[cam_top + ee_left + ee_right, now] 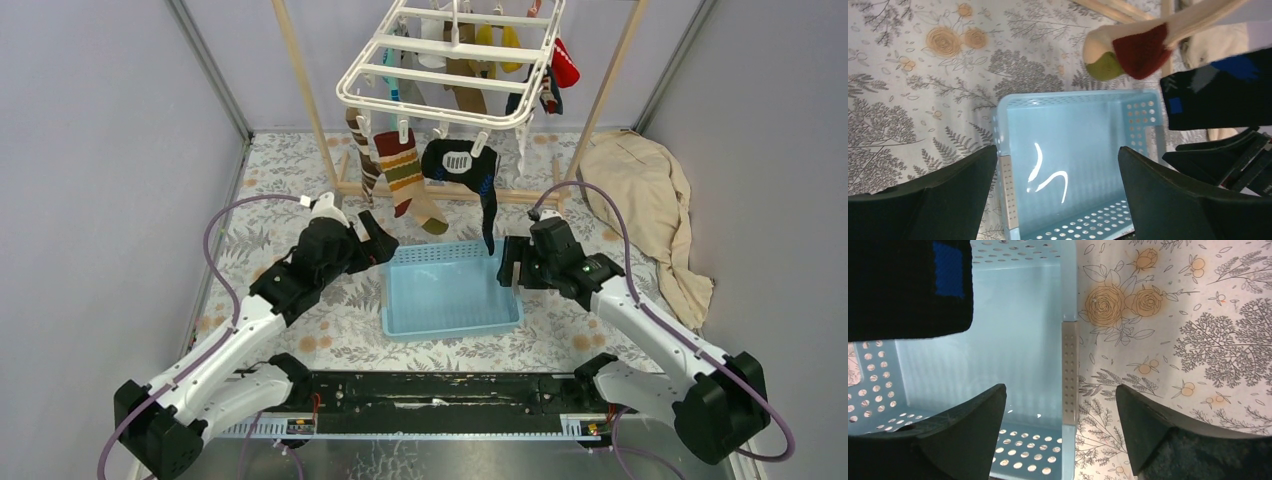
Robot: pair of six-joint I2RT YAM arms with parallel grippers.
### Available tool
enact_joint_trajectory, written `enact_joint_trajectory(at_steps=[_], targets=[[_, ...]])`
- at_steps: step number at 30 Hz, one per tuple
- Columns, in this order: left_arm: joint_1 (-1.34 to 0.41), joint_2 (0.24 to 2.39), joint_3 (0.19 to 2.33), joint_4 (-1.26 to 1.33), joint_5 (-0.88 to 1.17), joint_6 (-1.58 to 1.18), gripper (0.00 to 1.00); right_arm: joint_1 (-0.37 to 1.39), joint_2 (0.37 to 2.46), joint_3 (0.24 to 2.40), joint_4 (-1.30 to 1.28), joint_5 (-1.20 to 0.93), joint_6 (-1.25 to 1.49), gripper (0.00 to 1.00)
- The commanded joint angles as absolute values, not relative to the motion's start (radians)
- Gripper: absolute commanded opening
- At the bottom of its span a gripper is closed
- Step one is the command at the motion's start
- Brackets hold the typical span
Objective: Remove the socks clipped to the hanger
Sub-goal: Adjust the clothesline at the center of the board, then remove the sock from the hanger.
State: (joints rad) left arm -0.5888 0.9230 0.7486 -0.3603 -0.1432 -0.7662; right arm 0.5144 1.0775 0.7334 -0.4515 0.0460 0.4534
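The white hanger (450,60) hangs at the top with several socks clipped under it. Lowest at its front are a red, green and cream striped sock (405,180) and a black sock (470,175). Yellow (497,40) and red (566,65) socks hang further back. My left gripper (388,248) is open and empty by the basket's left rim, below the striped sock's toe (1128,52). My right gripper (510,268) is also open and empty. It straddles the basket's right rim, just under the black sock's toe (903,287). The left wrist view shows that black sock (1218,95) at the right.
An empty light-blue basket (450,328) sits on the floral tablecloth between the two grippers. Its rim (1069,360) runs between my right fingers. Pale wooden rack poles (300,90) stand behind, and a beige cloth (640,190) lies at the right. Grey walls close in both sides.
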Motion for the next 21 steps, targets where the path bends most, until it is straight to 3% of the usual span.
enact_joint_trajectory(at_steps=[1,5,7,14,21], targets=[[-0.604,0.872,0.814,-0.362,-0.087,-0.736,0.99,0.516,0.993,0.784,-0.495,0.075,0.446,0.89],[-0.609,0.845,0.854,-0.363,-0.027,-0.727,0.99,0.517,0.898,0.819,-0.486,0.055,0.424,0.9],[-0.613,0.833,0.872,-0.349,0.01,-0.726,0.99,0.517,0.862,0.844,-0.475,0.04,0.404,0.99],[-0.615,0.812,0.887,-0.271,0.086,-0.721,0.99,0.516,0.842,0.911,-0.413,0.044,0.439,0.99],[-0.624,0.844,0.875,-0.183,0.134,-0.731,0.99,0.517,0.856,0.891,-0.223,-0.098,0.358,0.76]])
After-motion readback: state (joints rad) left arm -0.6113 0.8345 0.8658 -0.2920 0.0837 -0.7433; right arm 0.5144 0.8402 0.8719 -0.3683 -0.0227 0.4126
